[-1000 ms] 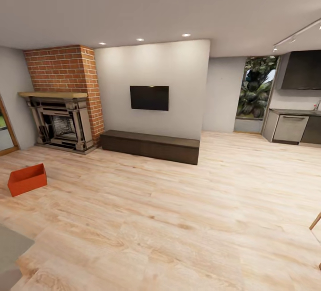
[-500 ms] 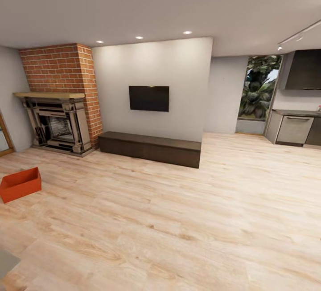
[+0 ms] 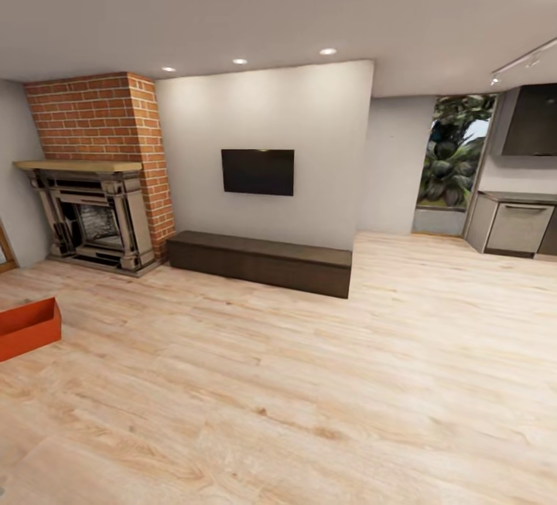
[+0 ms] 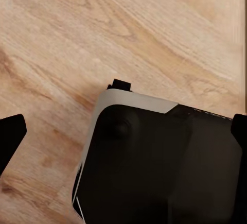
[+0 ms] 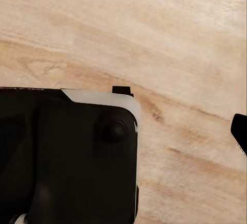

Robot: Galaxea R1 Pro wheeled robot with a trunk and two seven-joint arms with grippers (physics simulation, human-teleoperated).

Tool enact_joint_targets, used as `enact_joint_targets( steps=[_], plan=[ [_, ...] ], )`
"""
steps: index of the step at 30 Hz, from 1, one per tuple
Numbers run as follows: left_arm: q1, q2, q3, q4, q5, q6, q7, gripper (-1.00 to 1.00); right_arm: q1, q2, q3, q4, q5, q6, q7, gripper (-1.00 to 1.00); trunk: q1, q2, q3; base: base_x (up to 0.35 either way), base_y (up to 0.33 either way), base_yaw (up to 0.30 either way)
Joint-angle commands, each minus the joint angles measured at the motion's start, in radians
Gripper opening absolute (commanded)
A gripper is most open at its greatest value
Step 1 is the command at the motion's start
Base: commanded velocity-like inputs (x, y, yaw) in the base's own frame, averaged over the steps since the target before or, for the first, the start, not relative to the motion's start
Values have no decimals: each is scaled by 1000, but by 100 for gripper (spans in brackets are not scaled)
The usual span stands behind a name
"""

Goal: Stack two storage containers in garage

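Head view: one storage container [image 3: 27, 329] sits on wood floor [image 3: 309, 381] in front of the fireplace [image 3: 93, 219], wide open planks beyond; grippers' state cannot be told.

Bright, even light from 3 ceiling spotlights [image 3: 240, 61]; soft blur, edges stretched.

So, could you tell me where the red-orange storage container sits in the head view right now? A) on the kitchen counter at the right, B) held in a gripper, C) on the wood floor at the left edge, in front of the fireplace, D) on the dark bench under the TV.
C: the storage container rests on the wood-plank floor at the picture's left edge, forward of the fireplace, apart from the bench.
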State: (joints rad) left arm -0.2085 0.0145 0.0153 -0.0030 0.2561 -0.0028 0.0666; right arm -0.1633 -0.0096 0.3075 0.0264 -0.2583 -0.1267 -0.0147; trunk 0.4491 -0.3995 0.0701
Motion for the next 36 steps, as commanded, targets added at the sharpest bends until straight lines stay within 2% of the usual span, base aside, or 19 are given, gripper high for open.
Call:
enact_joint_targets(
  steps=[1, 36],
  plan=[
    [0, 0, 1, 0, 3, 0, 2, 100, -1, 0, 9, 3, -9, -5, -1, 100, 1, 0, 0, 322, 0, 0],
    [0, 0, 2, 0, 8, -2, 2, 100, -1, 0, 9, 3, -9, -5, -1, 100, 1, 0, 0, 322, 0, 0]
  ],
)
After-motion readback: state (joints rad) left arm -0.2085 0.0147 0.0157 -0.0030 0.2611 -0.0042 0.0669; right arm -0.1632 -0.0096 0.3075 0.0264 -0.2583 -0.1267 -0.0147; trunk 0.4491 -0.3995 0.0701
